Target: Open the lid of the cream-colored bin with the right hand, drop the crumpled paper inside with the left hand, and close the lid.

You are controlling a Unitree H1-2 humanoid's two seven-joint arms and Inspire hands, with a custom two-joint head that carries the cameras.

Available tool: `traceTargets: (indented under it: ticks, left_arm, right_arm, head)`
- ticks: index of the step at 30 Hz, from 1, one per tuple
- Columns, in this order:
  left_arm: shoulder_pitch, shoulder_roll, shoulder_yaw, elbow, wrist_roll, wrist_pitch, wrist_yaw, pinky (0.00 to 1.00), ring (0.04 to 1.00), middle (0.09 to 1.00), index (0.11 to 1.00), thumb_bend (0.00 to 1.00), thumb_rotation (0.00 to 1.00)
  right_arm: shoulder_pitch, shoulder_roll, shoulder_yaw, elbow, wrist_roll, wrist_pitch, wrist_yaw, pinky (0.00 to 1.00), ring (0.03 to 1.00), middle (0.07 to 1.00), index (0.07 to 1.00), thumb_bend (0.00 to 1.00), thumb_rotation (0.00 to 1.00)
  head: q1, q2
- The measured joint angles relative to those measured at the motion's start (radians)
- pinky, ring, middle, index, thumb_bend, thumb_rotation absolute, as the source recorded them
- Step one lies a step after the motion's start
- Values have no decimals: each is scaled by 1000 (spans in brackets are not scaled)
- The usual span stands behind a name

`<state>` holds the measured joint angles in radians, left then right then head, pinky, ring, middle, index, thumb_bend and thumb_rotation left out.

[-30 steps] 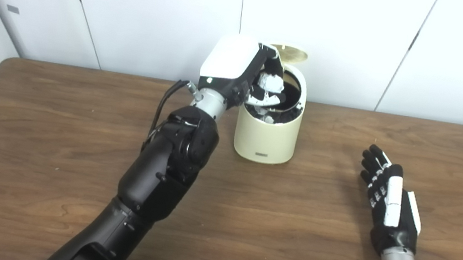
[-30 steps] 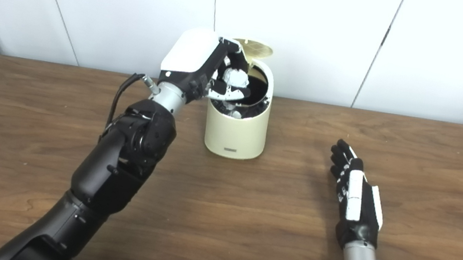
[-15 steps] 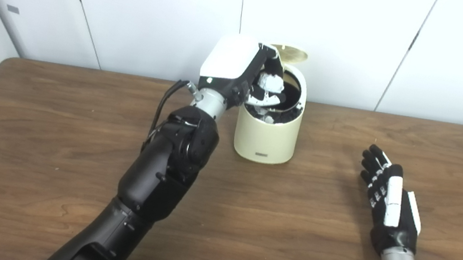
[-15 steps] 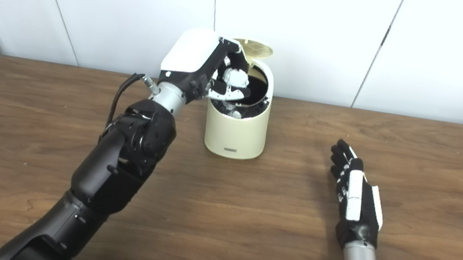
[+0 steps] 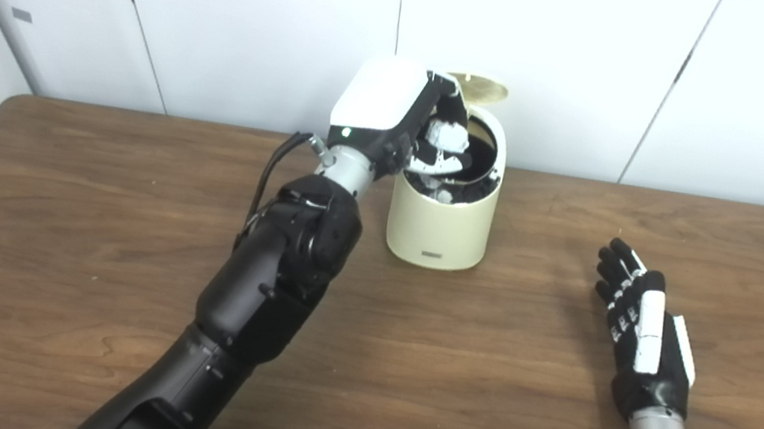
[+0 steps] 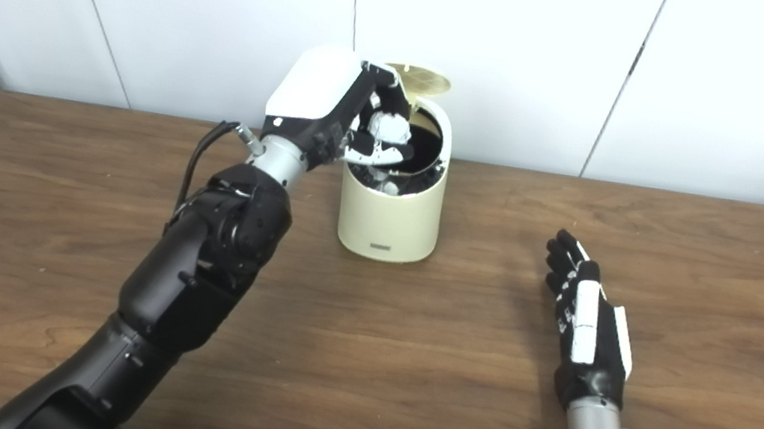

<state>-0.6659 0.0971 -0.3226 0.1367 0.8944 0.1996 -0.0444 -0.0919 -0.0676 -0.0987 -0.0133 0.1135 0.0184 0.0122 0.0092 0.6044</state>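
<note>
Table (image 5: 80, 260) unchanged — left hand (image 5: 397, 114) still holds paper (image 5: 445, 135).

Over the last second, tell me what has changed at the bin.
Nothing visibly changed. The left hand still holds the crumpled paper over the open mouth of the bin, not yet released. The lid stays up at the back. The right hand still rests open on the table, away from the bin.

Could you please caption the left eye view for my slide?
Left hand holds crumpled paper over the open bin; right hand rests open on the table.
</note>
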Motion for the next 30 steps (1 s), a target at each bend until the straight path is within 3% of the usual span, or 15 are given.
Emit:
traceTargets:
  ticks: [2, 8, 17, 21, 28, 29, 30]
  left_arm:
    - [-3, 1, -3, 44, -1, -22, 35, 295, 446, 569, 492, 466, 0]
    - [-11, 1, -15, 66, 0, -23, 54, 315, 469, 579, 484, 466, 0]
    - [-27, 21, -57, 67, 34, -4, 34, 353, 495, 590, 478, 468, 0]
    - [-31, 24, -61, 67, 36, 2, 27, 511, 630, 691, 492, 510, 34]
    - [-31, 24, -62, 74, 34, -15, 42, 547, 675, 723, 496, 516, 38]
    - [-31, 24, -61, 75, 33, -18, 44, 554, 681, 727, 578, 684, 19]
    - [-31, 24, -61, 76, 31, -20, 45, 564, 687, 730, 632, 792, 7]
  right_arm:
    - [0, -1, 0, 0, 0, -1, 0, 929, 916, 877, 881, 583, 1000]
    - [-5, -2, -6, 8, 5, -3, 0, 930, 915, 870, 868, 603, 1000]
    - [-9, -2, -9, 13, 8, -4, 0, 936, 919, 871, 872, 598, 1000]
    - [-9, -2, -9, 13, 14, -4, 0, 933, 915, 870, 875, 594, 1000]
    - [-11, -3, -6, 16, 14, -6, 0, 936, 912, 865, 872, 590, 1000]
    - [-11, -3, -6, 15, 14, -6, 0, 934, 910, 863, 868, 594, 1000]
    - [-11, -2, -6, 15, 14, -6, 0, 931, 907, 860, 868, 597, 1000]
  head:
    - [2, 1]
    - [5, 6]
    - [3, 9]
    - [3, 9]
    - [3, 9]
    - [3, 8]
    - [3, 8]
